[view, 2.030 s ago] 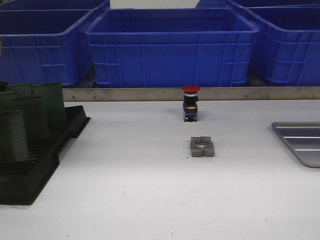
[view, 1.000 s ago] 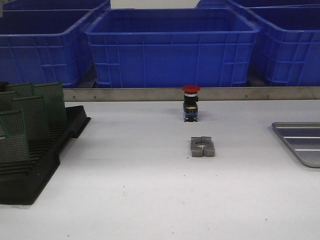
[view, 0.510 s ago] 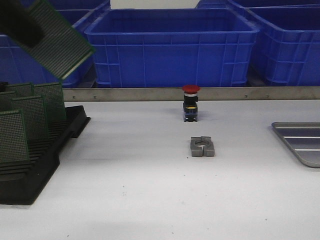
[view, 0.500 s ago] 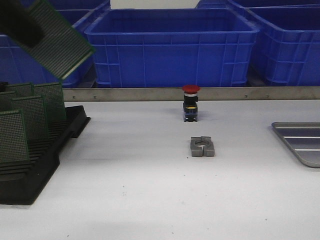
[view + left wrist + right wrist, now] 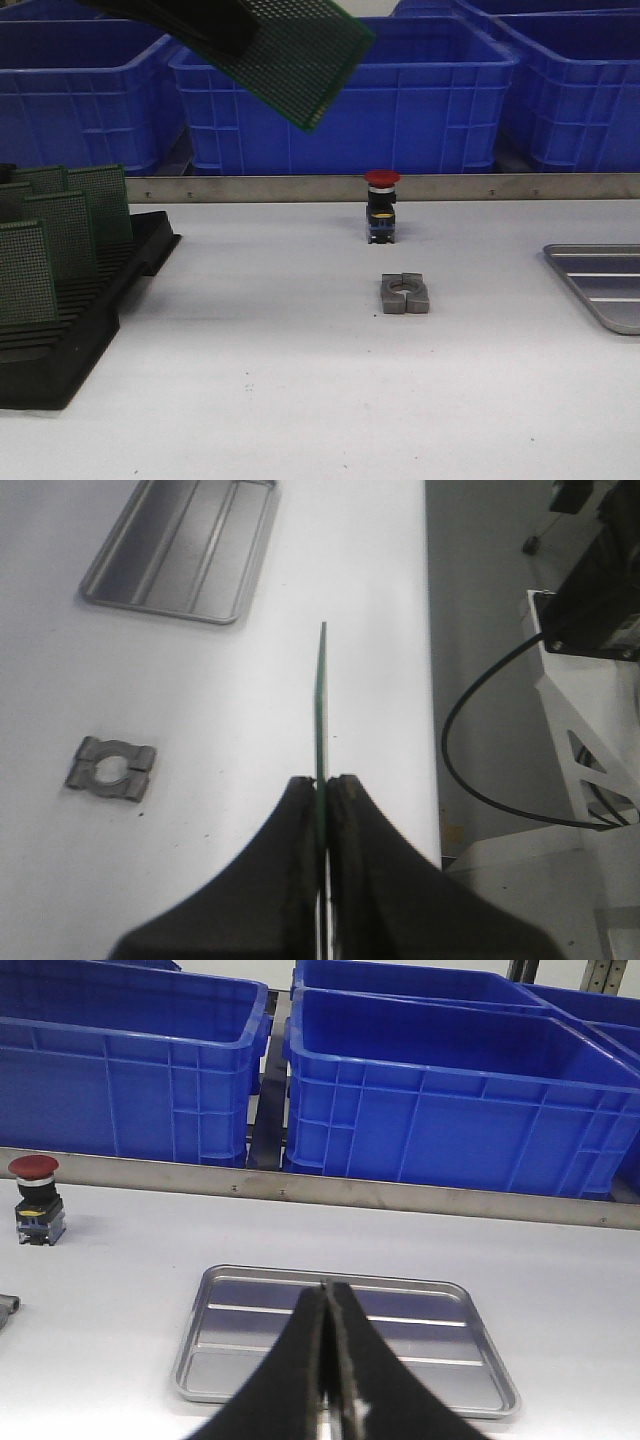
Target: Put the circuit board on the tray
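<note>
My left gripper [image 5: 323, 778] is shut on a green perforated circuit board [image 5: 300, 55], seen edge-on in the left wrist view [image 5: 321, 695]. In the front view the gripper [image 5: 215, 25] carries the board high in the air, tilted, at the upper left of centre. The grey metal tray [image 5: 600, 282] lies at the table's right edge, empty; it also shows in the left wrist view [image 5: 185, 545] and the right wrist view [image 5: 340, 1338]. My right gripper [image 5: 327, 1285] is shut and empty, high over the table, well short of the tray.
A black slotted rack [image 5: 70, 320] with several more green boards stands at the left. A red-capped push button [image 5: 381, 205] and a grey metal clamp block [image 5: 404, 293] sit mid-table. Large blue bins [image 5: 345, 95] line the back behind a metal rail.
The left gripper came into view holding the board, lifted from the rack side, and has moved it right, from the upper left corner to above the middle bin. Nothing else moved.
</note>
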`<action>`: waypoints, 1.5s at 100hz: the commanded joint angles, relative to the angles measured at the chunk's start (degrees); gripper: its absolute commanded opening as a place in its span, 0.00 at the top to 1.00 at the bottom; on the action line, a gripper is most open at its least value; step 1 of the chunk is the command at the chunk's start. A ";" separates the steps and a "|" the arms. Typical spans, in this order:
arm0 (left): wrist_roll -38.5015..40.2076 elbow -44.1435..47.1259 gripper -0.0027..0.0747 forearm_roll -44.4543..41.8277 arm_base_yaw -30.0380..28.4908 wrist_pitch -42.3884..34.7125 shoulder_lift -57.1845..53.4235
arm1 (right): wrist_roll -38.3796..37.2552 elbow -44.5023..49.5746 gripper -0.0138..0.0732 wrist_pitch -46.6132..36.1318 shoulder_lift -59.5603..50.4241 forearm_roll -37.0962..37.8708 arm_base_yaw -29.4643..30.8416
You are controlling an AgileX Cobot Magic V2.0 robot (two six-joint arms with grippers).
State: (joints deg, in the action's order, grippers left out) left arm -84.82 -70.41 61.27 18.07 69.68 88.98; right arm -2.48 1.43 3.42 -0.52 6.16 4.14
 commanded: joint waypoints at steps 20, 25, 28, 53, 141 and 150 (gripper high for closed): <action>0.65 -1.32 0.99 4.85 7.96 2.55 -0.57 | 0.32 0.06 0.91 -6.44 -1.35 0.39 -0.04; 0.65 -1.32 0.99 4.94 8.74 2.25 -0.57 | 0.32 0.06 0.91 -6.65 -1.35 0.39 -0.04; 0.65 -1.32 0.99 4.94 9.09 2.13 -0.57 | 0.27 0.06 0.91 -7.20 -1.35 0.39 -0.04; 0.65 -1.32 0.99 4.94 9.61 1.97 -0.57 | -0.77 -4.91 0.91 -2.42 -1.24 -5.42 -0.04; 0.65 -1.32 0.99 4.94 9.61 1.97 -0.57 | 4.56 -33.07 0.55 24.39 31.00 -32.05 -3.58; 0.65 -1.32 0.99 4.94 9.61 1.97 -0.57 | 7.53 -33.07 0.30 24.39 33.31 -38.65 -4.61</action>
State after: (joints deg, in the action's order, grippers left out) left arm -84.60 -70.41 61.93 27.10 69.46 90.39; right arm 1.42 -29.51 32.54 30.36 -24.95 0.46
